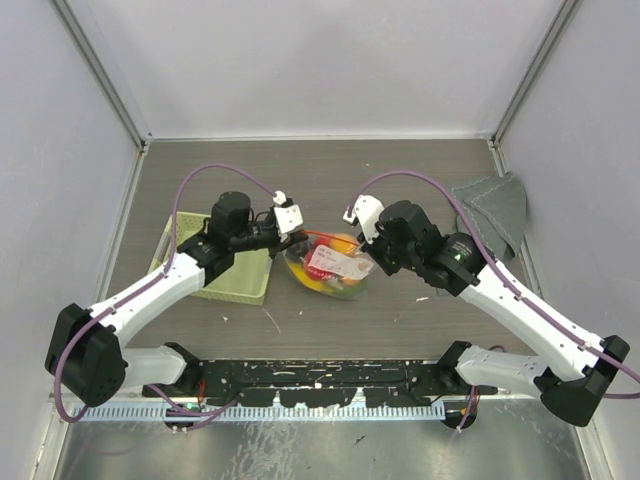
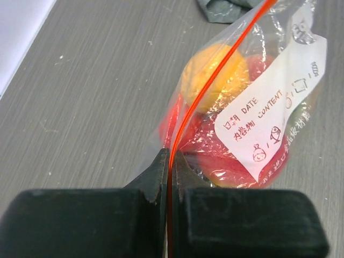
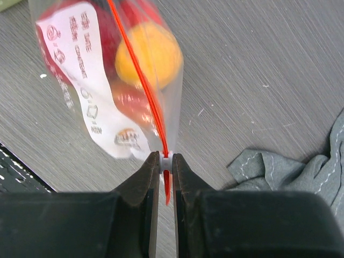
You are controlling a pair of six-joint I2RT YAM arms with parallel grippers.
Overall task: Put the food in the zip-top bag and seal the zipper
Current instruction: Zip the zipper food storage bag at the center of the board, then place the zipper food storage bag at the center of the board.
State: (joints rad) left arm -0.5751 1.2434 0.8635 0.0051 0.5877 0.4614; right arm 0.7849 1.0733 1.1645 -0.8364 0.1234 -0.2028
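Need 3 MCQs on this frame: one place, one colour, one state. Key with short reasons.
1. Where is the pale green basket relative to the zip-top bag?
A) on the robot's left of it
B) on the robot's right of it
C) under it
2. What colour is the zipper?
A) blue
B) red-orange
C) white
3. What state is the left gripper in?
A) open
B) shut on the zipper
C) shut on the basket

Key: 1 A, the top view shows the basket on the left arm's side; 2 B, both wrist views show a red-orange strip; 3 B, its fingers pinch the strip.
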